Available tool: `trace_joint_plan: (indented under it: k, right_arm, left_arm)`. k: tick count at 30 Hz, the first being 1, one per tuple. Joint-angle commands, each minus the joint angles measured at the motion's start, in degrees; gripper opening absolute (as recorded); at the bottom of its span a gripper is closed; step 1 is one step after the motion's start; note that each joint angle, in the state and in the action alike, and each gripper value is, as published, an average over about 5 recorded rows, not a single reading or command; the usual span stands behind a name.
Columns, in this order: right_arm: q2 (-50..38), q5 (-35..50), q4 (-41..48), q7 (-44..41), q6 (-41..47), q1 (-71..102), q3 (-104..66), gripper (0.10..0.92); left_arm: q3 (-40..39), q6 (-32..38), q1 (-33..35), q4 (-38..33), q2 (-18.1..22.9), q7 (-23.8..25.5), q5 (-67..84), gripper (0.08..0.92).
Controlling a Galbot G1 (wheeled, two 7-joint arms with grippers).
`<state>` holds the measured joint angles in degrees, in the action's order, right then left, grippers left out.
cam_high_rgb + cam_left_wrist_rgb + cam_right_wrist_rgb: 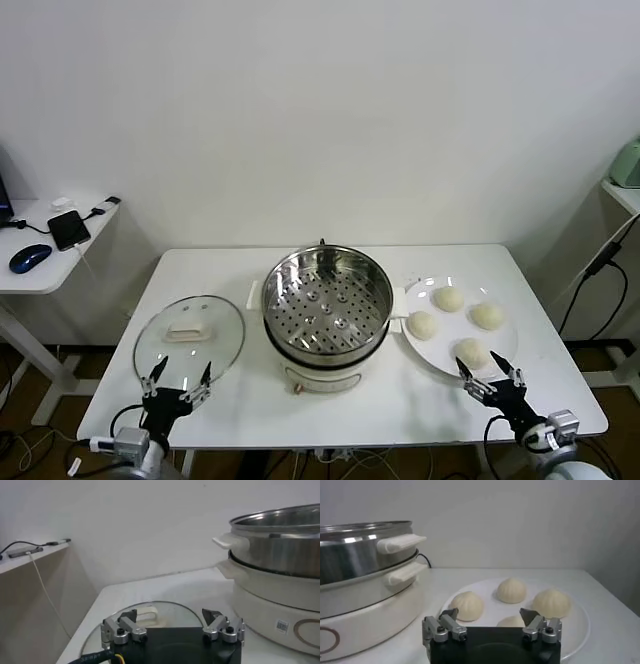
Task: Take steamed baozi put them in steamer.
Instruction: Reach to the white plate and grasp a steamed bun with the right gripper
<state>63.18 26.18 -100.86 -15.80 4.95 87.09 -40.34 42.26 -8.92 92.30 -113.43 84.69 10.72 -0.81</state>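
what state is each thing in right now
round stainless-steel steamer: uncovered, perforated tray empty
round glass lid with white handle: off, flat on the table, left of the steamer
four cream-white baozi: all on the flat white plate
left gripper: fingers open, empty
right gripper: fingers open, empty

Right gripper [491, 622] open — four baozi [510, 590] on plate [580, 625], steamer [365, 580] beside.

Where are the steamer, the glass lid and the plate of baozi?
steamer [327, 300]: head view, on its perforated tray.
glass lid [190, 333]: head view, on the white handle.
plate [505, 345]: head view, on the bare rim at its right edge.
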Motion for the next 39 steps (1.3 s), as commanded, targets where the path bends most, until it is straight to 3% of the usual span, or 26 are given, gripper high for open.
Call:
trace_joint_plan:
  k: [1,9,19,23,29,39]
  right_arm:
    - [0.0,-0.4,-0.5,-0.1,0.9,-0.1,-0.2,0.823]
    - [-8.1,-9.1,1.9,-6.5,8.3,-11.6,-3.3,0.823]
    - [-23.2,-39.3,20.4,-30.9,7.7,-42.9,11.1,0.823]
    - [-25.1,-46.2,27.8,-41.8,3.1,-58.7,24.1,0.823]
    - [-20.6,-56.9,42.9,-58.7,-10.2,-82.5,45.1,0.823]
    - [-5.7,-67.8,63.4,-64.2,-15.4,-91.5,54.4,0.823]
  left_arm:
    - [0.0,-0.1,-0.1,-0.1,-0.1,0.0,-0.1,0.823]
    - [-0.2,0.1,-0.1,0.2,0.1,-0.1,0.1,0.823]
    - [-0.5,0.5,1.7,-1.7,1.1,-1.1,1.6,0.823]
    - [-0.3,0.8,2.3,-2.1,1.7,-1.5,1.6,0.823]
    - [-0.1,1.2,2.9,-2.6,2.7,-2.0,1.5,0.823]
    - [-0.1,1.0,4.1,-3.1,4.0,-2.7,1.0,0.823]
